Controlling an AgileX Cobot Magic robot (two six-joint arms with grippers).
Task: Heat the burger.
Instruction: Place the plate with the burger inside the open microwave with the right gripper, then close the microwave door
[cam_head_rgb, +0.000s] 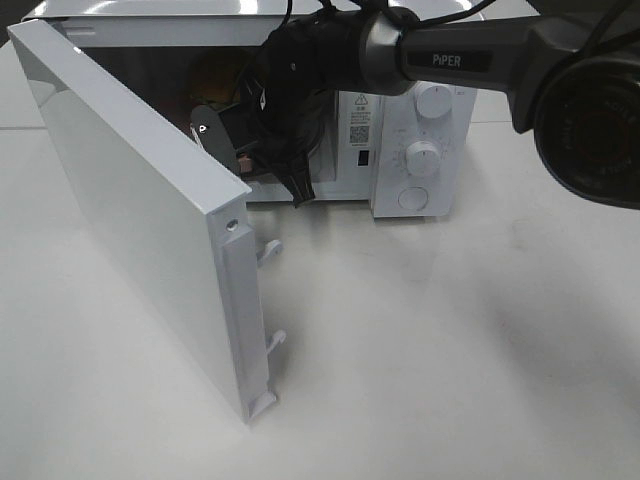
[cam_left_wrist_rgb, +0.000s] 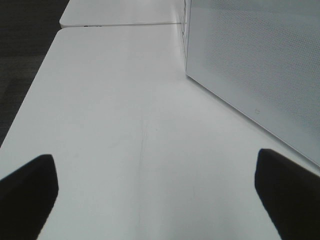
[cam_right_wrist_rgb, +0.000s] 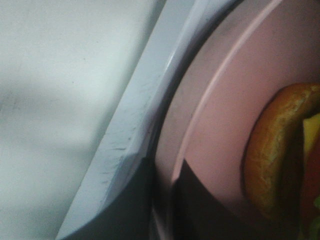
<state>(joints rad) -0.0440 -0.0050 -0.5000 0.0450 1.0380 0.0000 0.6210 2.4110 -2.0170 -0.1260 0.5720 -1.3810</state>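
Right claw (cam_right_wrist_rgb: 162, 192) pinches plate (cam_right_wrist_rgb: 210, 120) rim, burger (cam_right_wrist_rgb: 272, 155) just beyond, inside microwave (cam_head_rgb: 420, 150); door (cam_head_rgb: 130, 220) open, heating pending; left claw (cam_left_wrist_rgb: 155, 200) wide, empty.

We see a white microwave (cam_head_rgb: 360, 175) at the back of a white table (cam_head_rgb: 450, 350), its door (cam_head_rgb: 120, 200) swung wide open. Two dials, the lower (cam_head_rgb: 424, 158), sit on its panel. A pink plate (cam_right_wrist_rgb: 215, 130) lies inside the microwave.

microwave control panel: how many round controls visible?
3, stacked on the microwave panel in the exterior high view: upper dial, middle dial, round button lowest. The right arm crosses just above the panel, so more may be hidden.
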